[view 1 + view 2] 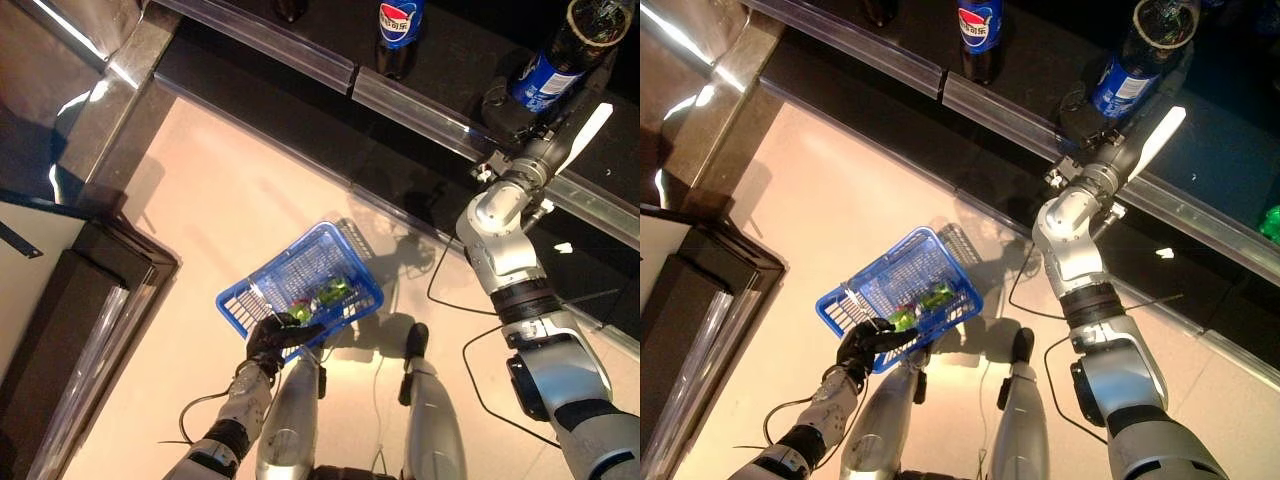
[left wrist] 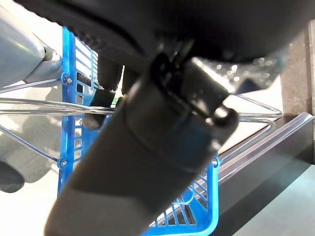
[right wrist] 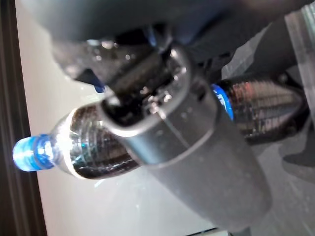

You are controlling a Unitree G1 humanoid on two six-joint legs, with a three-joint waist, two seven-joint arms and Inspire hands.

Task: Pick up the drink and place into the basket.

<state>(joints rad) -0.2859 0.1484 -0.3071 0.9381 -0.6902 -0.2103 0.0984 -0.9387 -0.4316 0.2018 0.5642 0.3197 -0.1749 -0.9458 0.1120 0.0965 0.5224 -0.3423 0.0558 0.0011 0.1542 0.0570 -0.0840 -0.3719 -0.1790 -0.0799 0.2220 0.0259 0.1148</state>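
A dark cola bottle point(image 1: 555, 55) with a blue label and blue cap point(image 3: 29, 152) is at the black shelf at the upper right. My right hand point(image 1: 510, 110) is open around it; in the right wrist view my thumb point(image 3: 197, 147) crosses its body point(image 3: 83, 147). I cannot tell whether the bottle rests on the shelf. My left hand point(image 1: 275, 335) is shut on the thin wire handles point(image 2: 29, 101) of the blue basket point(image 1: 290, 270), which hangs low in front of me. Green drinks point(image 1: 333, 292) lie in the basket.
A second cola bottle point(image 1: 398, 30) stands on the shelf to the left of the one at my right hand. A clear rail point(image 1: 300, 55) runs along the shelf's front edge. A dark cabinet point(image 1: 80, 300) stands at the left. Pale floor lies between.
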